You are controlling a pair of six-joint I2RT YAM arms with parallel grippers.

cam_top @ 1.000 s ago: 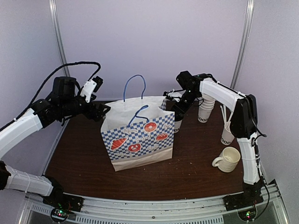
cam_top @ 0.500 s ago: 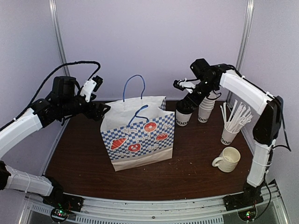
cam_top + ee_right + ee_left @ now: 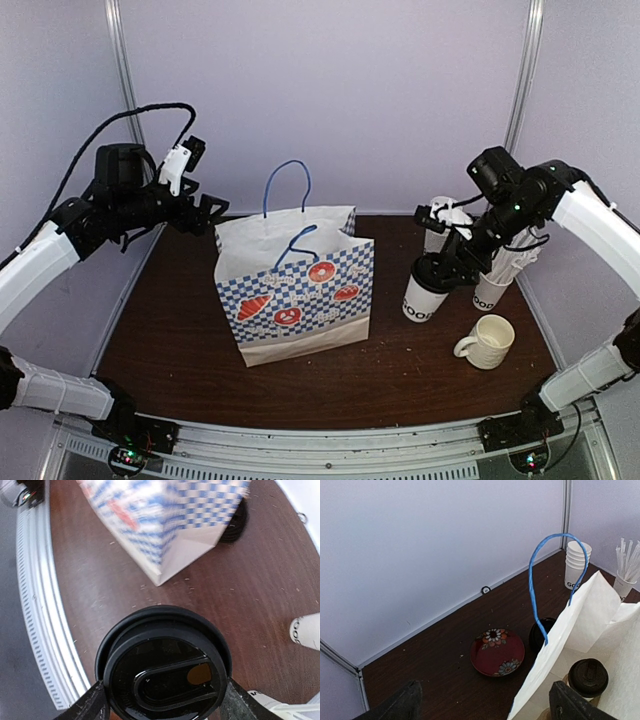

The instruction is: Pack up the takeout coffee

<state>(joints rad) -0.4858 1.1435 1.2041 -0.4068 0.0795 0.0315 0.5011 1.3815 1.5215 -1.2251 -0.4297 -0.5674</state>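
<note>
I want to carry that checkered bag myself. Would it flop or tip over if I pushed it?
Probably floppy: the paper bag has thin walls that look creased and bent. It might tip, standing tall, though the lidded cup inside may weigh it down.

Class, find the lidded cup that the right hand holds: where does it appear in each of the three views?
Top external: right of centre, lidded cup gripped by the right hand.
Left wrist: not in it.
Right wrist: bottom centre, its black lid seen from above.
Shared landmark: the checked paper bag, in all three views.
</note>
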